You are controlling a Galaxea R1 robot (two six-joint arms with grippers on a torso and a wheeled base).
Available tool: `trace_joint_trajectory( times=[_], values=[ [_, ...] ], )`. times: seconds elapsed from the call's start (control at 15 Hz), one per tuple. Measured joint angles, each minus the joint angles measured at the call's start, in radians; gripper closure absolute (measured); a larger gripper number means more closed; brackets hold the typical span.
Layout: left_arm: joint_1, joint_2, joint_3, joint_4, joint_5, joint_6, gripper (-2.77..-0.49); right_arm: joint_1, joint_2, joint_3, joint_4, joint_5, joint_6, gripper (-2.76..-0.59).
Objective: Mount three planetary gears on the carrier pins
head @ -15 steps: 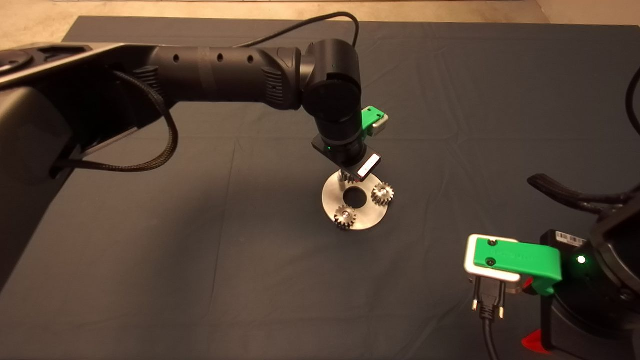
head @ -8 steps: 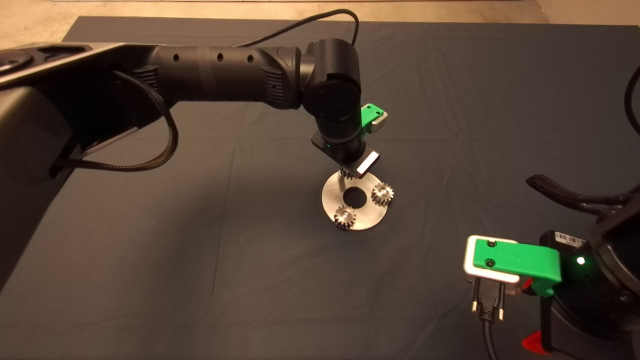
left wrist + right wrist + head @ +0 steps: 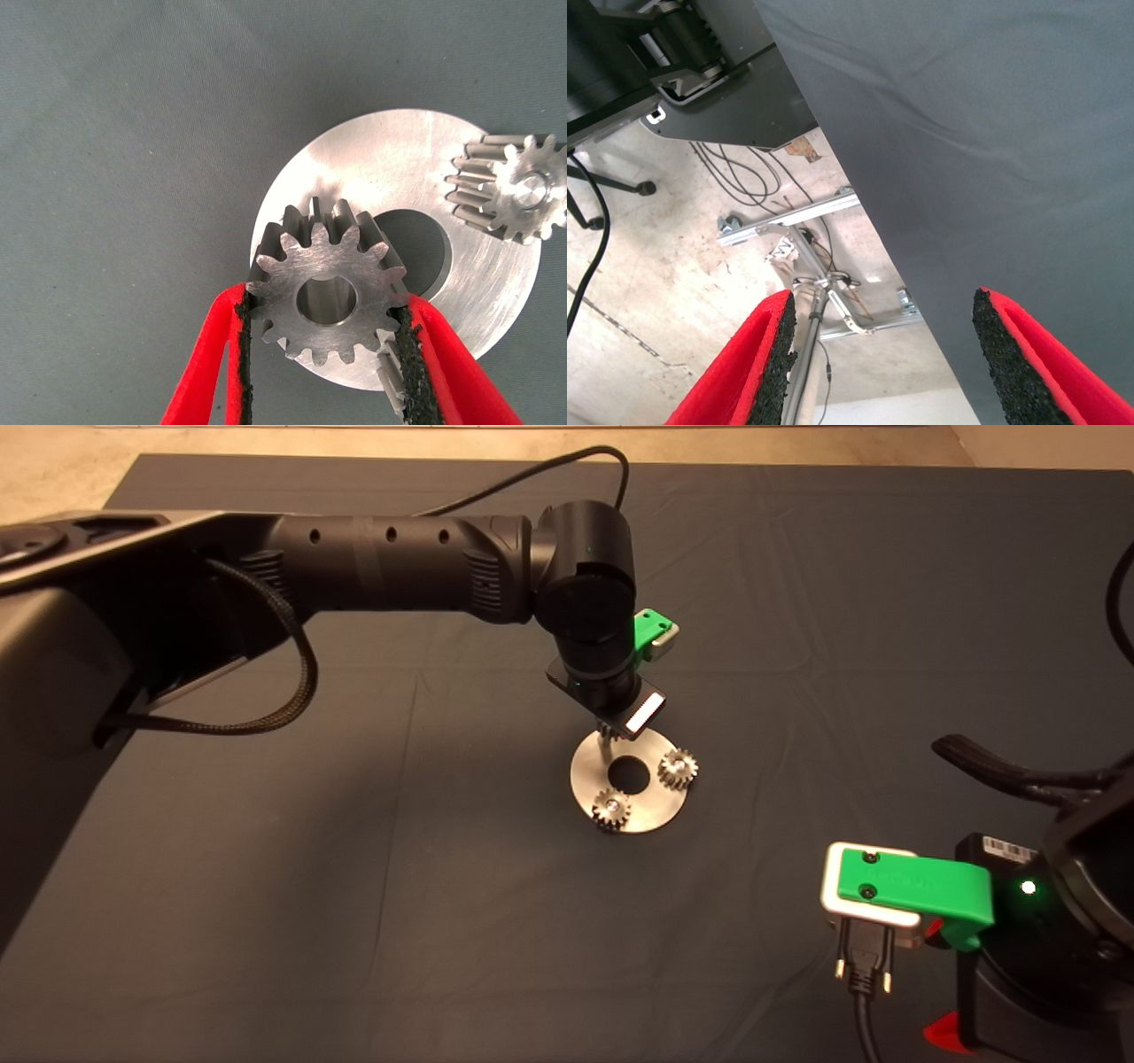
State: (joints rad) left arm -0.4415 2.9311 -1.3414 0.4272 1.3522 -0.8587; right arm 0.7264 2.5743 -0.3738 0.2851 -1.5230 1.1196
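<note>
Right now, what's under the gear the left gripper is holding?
The left gripper is shut on the third gear, held above the disc. Through its bore a silvery surface shows, whether pin or disc is unclear. A seated gear stands beside it; another is mostly hidden by a finger.

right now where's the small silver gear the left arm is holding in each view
Head view: the small silvery toothed gear peeks out under the left gripper, at the far rim of the flat round silver disc.
Left wrist view: the gear sits centre-low, between the red fingers.
Right wrist view: not in it.
Shared landmark: the disc's large centre hole.
</note>
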Motion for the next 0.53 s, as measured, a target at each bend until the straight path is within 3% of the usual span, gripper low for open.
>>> trace_joint_trajectory(
  times=[0.53],
  values=[
    [0.025, 0.0, -0.007, 0.014, 0.001, 0.0, -0.83, 0.0, 0.0, 0.0, 0.0, 0.0, 0.0, -1.47]
  ],
)
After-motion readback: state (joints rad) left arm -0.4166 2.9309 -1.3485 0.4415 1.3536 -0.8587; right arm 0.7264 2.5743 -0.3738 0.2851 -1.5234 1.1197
